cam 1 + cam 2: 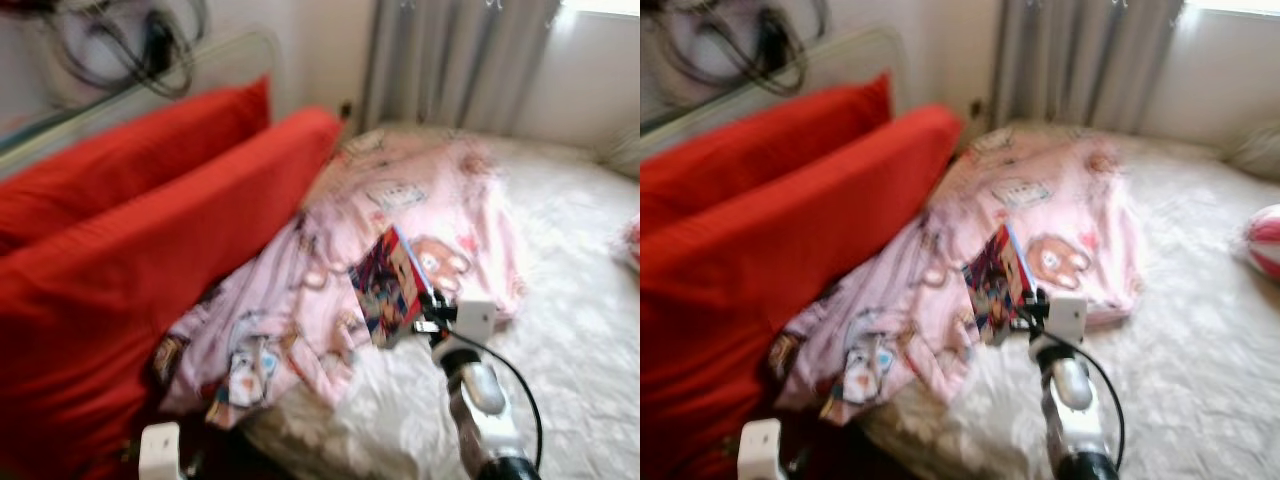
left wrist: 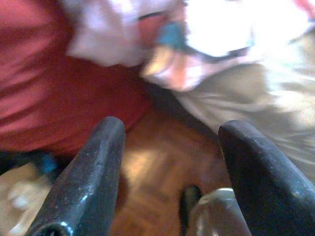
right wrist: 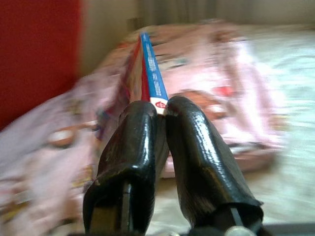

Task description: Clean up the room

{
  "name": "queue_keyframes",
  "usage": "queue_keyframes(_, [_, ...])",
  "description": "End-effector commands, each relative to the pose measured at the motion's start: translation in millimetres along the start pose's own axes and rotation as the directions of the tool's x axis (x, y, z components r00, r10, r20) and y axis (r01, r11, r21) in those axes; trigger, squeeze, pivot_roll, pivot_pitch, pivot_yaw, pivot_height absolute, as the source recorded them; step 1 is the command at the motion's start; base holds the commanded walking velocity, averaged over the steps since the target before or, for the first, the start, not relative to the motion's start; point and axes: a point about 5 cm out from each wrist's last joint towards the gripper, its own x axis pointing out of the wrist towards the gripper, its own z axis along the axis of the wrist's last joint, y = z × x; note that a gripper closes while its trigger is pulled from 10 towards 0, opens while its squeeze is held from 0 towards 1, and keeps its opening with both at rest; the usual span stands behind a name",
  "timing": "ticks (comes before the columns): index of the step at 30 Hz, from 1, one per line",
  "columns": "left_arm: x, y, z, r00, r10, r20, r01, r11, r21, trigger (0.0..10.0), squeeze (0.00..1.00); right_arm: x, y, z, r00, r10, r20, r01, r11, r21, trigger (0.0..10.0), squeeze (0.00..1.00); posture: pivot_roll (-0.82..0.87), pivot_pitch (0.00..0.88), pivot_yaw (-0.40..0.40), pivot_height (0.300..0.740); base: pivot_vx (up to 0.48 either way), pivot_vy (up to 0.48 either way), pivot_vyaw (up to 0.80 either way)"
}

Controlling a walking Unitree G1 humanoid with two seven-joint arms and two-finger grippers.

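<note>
The bed (image 1: 560, 300) takes the middle and right of the scene. A blanket (image 1: 400, 240) lies on the bed's left part, and its lower end hangs over the bed's near left edge. Two cushions (image 1: 130, 250) stand along the bed's left edge, one behind the other. The curtain (image 1: 450, 60) hangs behind the bed's far edge. A book (image 1: 388, 285) is held above the blanket's near edge by the right gripper (image 3: 160, 110).

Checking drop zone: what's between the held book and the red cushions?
The pink printed blanket lies rumpled on the bed between the book, held by the right gripper, and the red cushions, per the left eye view.
</note>
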Motion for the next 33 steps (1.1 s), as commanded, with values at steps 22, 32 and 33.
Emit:
queue_keyframes(22, [-4.7, 9.2, -11.2, 0.999, 0.018, -0.034, -0.017, 1.0, 0.018, 10.0, 0.0, 2.3, 1.5, 5.6, 0.999, -0.019, 0.041, 0.019, 1.0, 0.017, 10.0, 0.0, 0.06, 0.0, -0.006, 0.74, 0.0, -0.298, -0.06])
queue_keyframes(32, [-4.5, 10.3, -10.2, 0.999, 0.022, -0.029, -0.021, 1.0, 0.017, 10.0, 0.0, 2.5, 2.1, 6.1, 0.999, -0.025, 0.047, 0.024, 0.999, 0.022, 10.0, 0.0, 0.06, 0.0, -0.003, 0.74, 0.0, -0.297, 0.0])
queue_keyframes(33, [-4.4, 10.2, -10.1, 0.999, 0.022, -0.029, -0.021, 1.0, 0.016, 10.0, 0.0, 2.4, 1.7, 6.0, 0.999, -0.026, 0.047, 0.025, 0.999, 0.022, 10.0, 0.0, 0.07, 0.0, -0.003, 0.74, 0.0, -0.296, 0.0])
